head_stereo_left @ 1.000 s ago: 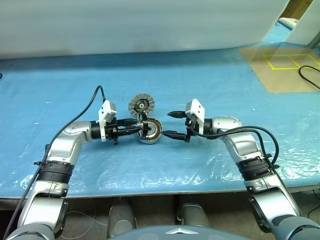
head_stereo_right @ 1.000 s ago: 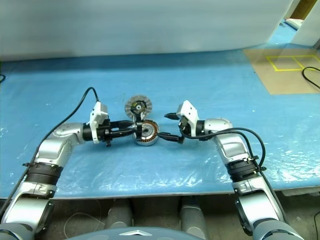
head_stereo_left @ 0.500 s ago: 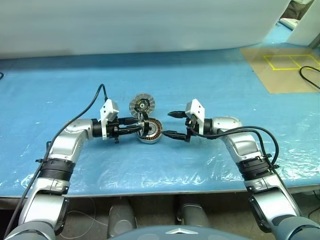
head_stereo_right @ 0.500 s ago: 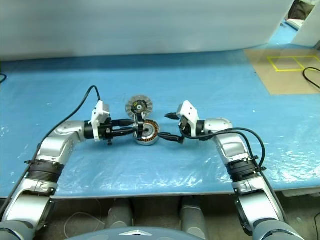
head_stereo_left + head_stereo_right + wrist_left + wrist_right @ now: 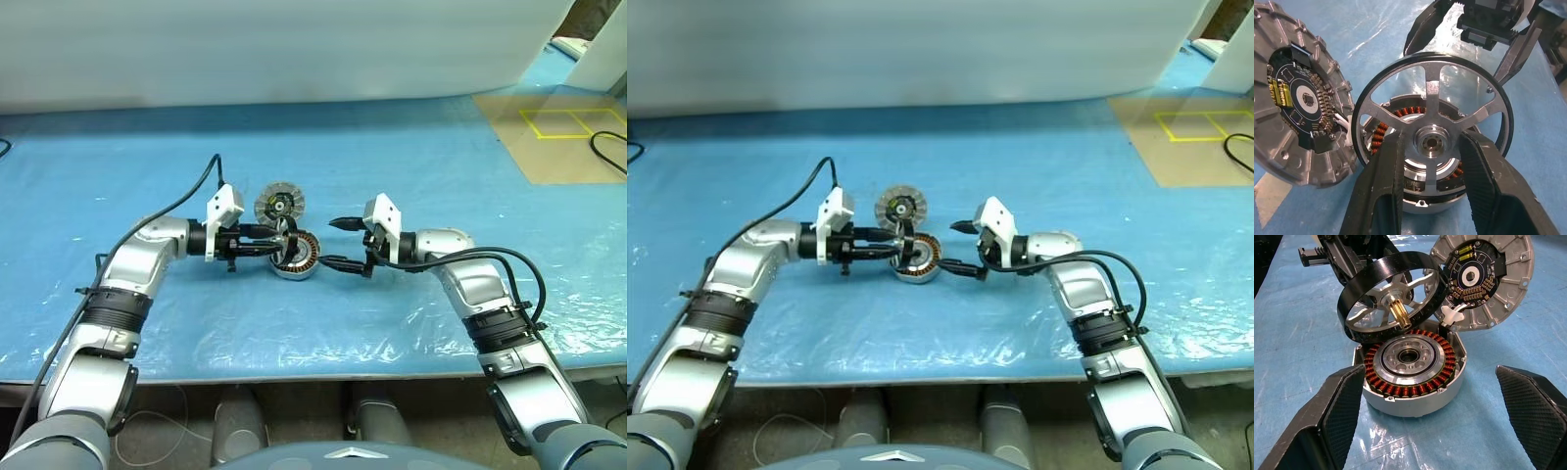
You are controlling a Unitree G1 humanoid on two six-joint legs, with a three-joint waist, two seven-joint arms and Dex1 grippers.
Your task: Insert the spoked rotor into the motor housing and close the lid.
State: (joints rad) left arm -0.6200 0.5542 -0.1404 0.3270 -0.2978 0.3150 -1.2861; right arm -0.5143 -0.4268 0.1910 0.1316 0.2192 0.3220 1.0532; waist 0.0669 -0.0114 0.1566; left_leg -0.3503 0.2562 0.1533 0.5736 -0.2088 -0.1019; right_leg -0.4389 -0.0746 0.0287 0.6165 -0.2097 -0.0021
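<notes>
In the head views, the housing (image 5: pixel 295 255) sat on the blue sheet (image 5: pixel 411 166) with the lid (image 5: pixel 278 205) swung open at its 12 o'clock. The left gripper (image 5: pixel 277 241) reached in from 9 o'clock, clamped on the rotor (image 5: pixel 287 241), which hung tilted over the housing's left side. The right gripper (image 5: pixel 336 242) waited at 3 o'clock, its fingers spread wide and holding nothing.

The left wrist view showed the grip itself: both black fingers (image 5: pixel 1382 196) pinched the spokes either side of the hub, with copper windings visible through the wheel. It also showed the lid's (image 5: pixel 1290 93) circuit face and the right gripper's (image 5: pixel 1466 46) tips beyond, details too small from the head.

The right wrist view gave what the other could not: the rotor's (image 5: pixel 1388 296) brass shaft pointing down and off-centre from the housing's (image 5: pixel 1409 367) bore, the wheel clearly canted and not yet seated.

Risks, judged from this: lowered at that tilt, the shaft could miss the bore and jam, or the rim could scrape the windings. The magnets might snatch the wheel sideways. The rotor's edge also stood near the lid's white wiring at the hinge, which could be pinched.
</notes>
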